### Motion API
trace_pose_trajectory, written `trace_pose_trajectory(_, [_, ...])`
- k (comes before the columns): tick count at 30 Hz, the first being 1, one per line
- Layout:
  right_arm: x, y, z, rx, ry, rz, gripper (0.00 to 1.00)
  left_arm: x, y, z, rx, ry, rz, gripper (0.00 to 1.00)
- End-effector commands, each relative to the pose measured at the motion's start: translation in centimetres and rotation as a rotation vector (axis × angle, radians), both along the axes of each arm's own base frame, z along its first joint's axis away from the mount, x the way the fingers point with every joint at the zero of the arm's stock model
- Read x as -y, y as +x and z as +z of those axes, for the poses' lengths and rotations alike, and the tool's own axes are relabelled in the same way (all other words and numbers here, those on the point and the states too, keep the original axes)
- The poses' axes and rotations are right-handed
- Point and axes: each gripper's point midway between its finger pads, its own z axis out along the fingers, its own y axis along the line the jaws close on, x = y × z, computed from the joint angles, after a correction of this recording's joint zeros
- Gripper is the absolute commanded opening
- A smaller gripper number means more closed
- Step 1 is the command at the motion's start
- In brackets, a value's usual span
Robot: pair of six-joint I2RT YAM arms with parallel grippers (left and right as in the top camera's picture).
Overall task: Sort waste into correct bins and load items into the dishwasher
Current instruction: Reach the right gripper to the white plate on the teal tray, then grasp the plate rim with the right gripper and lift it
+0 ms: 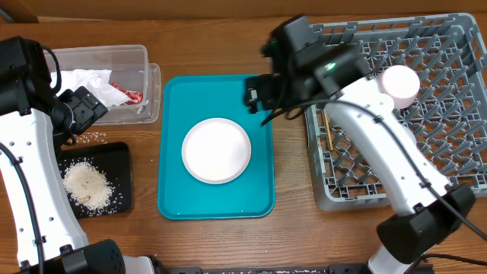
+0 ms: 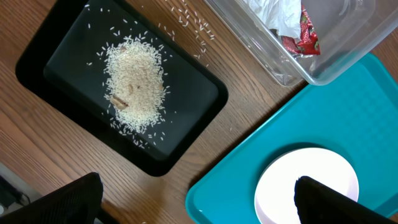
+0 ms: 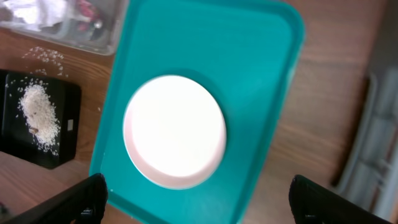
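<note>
Left gripper [image 2: 198, 186] and right gripper [image 3: 198, 183] both gape empty, fingers cropped at the frame edge; the right arm [image 1: 380, 144] hides part of the grey dish rack [image 1: 449, 91].

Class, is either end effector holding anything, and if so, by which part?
Nothing is held. The left end effector and the right end effector are both open and empty; the plate lies free on the teal tray.

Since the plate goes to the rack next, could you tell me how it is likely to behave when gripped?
The plate looks rigid and glossy, so probably slippery at its rim. It lies flat on the tray, so getting under its edge may be hard. Lying flat, it seems unlikely to roll.
</note>
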Motion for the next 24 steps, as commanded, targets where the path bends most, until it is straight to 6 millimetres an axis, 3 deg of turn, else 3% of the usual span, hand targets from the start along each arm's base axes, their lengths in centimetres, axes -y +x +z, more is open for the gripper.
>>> trace_pose_trajectory(1, [-1.7,-0.6,-2.2,0.041,-0.060,0.033,0.95,-0.1,0.1,0.0,0.004,-0.007,0.017,1.00])
trace_pose_trajectory(6, [-2.0,-1.6,-8.5,-0.058,-0.122,0.006,0.94,-0.1,0.1,0.0,0.004,-0.007,0.017,1.00])
trace_pose_trajectory(9, [-2.0,-2.7,-12.1,-0.167,-0.135,-0.024,0.71,-0.1,0.1,0.0,0.004,-0.007,0.017,1.00])
trace_pose_trajectory(11, [-2.5,-3.3,-13.9,-0.237,-0.125,-0.033,0.66,-0.1,0.1,0.0,0.004,-0.007,0.017,1.00])
trace_pose_trajectory(14, [-3.2,-3.9,-16.1,-0.336,-0.105,-0.087,0.66,-0.1,0.1,0.0,0.004,-0.007,0.017,1.00])
trace_pose_trajectory(17, [-3.3,-4.5,-18.1,-0.394,-0.129,-0.115,0.54,-0.1,0.1,0.0,0.004,-0.007,0.017,1.00])
trace_pose_trajectory(19, [-3.3,-4.7,-19.2,-0.420,-0.145,-0.133,0.51,-0.1,0.1,0.0,0.004,-0.007,0.017,1.00])
trace_pose_trajectory(24, [-3.2,-4.8,-20.1,-0.447,-0.156,-0.167,0.47,-0.1,0.1,0.0,0.004,-0.007,0.017,1.00])
